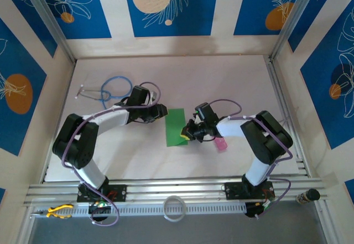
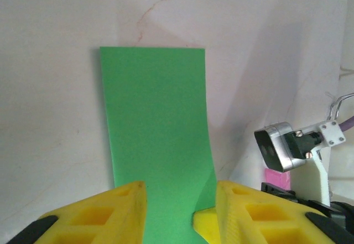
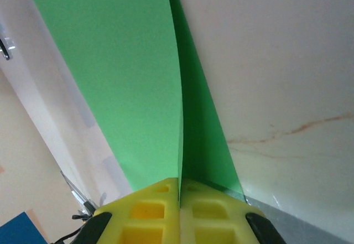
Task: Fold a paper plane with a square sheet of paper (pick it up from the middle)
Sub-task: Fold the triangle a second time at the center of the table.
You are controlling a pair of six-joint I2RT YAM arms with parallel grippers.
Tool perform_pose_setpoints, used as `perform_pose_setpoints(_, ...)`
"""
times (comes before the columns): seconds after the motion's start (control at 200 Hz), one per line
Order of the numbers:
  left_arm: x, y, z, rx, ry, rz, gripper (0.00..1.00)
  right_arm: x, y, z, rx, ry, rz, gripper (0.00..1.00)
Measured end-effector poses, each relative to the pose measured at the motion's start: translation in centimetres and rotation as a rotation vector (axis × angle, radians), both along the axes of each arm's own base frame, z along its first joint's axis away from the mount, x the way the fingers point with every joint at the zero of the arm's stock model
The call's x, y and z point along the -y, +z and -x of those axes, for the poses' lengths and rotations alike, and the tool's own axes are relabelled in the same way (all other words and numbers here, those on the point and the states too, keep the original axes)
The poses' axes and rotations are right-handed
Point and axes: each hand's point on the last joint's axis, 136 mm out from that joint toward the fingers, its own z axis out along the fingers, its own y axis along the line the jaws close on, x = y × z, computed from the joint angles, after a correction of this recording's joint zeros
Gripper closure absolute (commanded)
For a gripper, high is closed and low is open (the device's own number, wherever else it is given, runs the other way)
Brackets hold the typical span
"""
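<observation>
Centre of the top view: the square sheet of paper lies on the pale table as a long narrow green strip, apparently doubled over once. Right wrist view shows 2 green layers meeting at a crease. The right gripper has its yellow jaws pressed together on the strip's near edge, lower middle of that frame. The left gripper stands with jaws apart at the bottom of its view, green paper running between them, nothing clamped. My reading: 1 half-fold made; no pointed nose, no wings, so most of the plane is left to do. Containers: 1 small pink bottle just right of the right gripper, contents not discernible. Blue-tubed stethoscope sits upper left, well apart.
</observation>
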Motion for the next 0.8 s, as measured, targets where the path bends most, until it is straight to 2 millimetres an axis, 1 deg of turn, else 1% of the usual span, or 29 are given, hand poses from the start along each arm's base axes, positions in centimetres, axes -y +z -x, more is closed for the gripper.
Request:
perform_pose_setpoints(0.16,-0.5,-0.5,0.6,-0.017,0.015,-0.007,0.64,0.1,0.3,-0.3,0.002,-0.026,0.002,0.96)
perform_pose_setpoints(0.285,-0.5,-0.8,0.9,-0.034,0.021,-0.004,0.69,0.1,0.5,-0.5,0.008,-0.044,0.000,0.93)
perform_pose_setpoints(0.44,0.4,-1.0,1.2,-0.043,-0.006,0.023,0.76,0.1,0.6,-0.5,0.007,-0.044,0.003,0.88)
perform_pose_setpoints(0.535,1.3,-2.0,1.9,-0.071,-0.041,0.026,0.80,0.1,0.6,-0.5,0.009,-0.042,0.003,0.83)
perform_pose_setpoints(0.66,2.9,-3.7,2.9,-0.109,-0.093,0.007,0.84,0.2,0.6,-0.5,0.013,-0.037,0.001,0.81)
perform_pose_setpoints(0.8,3.5,-5.2,3.8,-0.139,-0.119,-0.016,0.88,0.3,0.8,-0.7,0.014,-0.034,-0.010,0.80)
